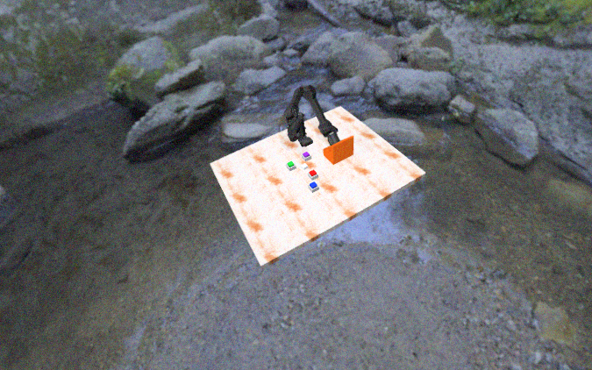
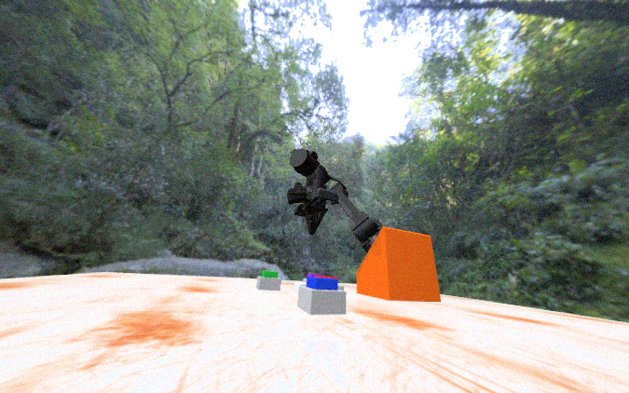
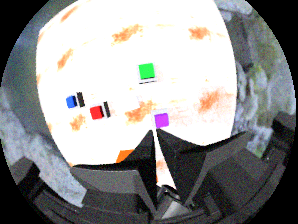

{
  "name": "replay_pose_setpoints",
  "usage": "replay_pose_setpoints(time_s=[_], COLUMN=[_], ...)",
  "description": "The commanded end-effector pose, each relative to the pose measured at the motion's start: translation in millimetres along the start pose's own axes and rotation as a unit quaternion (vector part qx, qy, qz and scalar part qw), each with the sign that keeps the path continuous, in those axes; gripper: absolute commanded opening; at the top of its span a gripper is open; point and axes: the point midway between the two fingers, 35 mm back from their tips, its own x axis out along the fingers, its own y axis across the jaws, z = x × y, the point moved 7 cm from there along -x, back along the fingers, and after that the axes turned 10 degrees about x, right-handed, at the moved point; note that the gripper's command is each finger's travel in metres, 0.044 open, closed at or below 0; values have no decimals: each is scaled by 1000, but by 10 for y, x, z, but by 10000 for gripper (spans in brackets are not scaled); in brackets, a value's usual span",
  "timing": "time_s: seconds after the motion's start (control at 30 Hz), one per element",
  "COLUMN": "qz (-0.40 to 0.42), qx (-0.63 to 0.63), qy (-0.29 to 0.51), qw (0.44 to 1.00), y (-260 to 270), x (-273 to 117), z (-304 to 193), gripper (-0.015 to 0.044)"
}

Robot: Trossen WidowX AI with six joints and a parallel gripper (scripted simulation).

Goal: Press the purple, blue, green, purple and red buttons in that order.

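Observation:
My gripper is shut and empty, high above the table. In the wrist view its fingertips point just below the purple button, without touching it. The green button stands apart from the others. The red button stands beside the blue button. All four caps stand up from their grey bases where visible. In the exterior view the blue button largely hides the red and purple ones.
A large orange wedge-shaped block stands near the arm's base. A small white piece lies between the green, purple and red buttons. The table is white with orange blotches.

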Motion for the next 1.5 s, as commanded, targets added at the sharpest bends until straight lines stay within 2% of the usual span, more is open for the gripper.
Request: replay_pose_setpoints(time_s=[0.0, 0.23, 0.5, 0.73, 0.9, 1.47], qz=[3, 5, 4, 4, 3, 2], qx=[-1, 0, 3, 3, 3, 3], qy=[1, 0, -1, -1, -1, -1], qw=[1000, 1000, 1000, 1000, 1000, 1000], y=[415, 1304, 2307, 2331, 2331, 2332], x=[-83, -101, 88, 121, 689, 901], z=[193, 378, 298, 295, 297, 300], gripper=[20, 20, 20, 20, 20, 20])
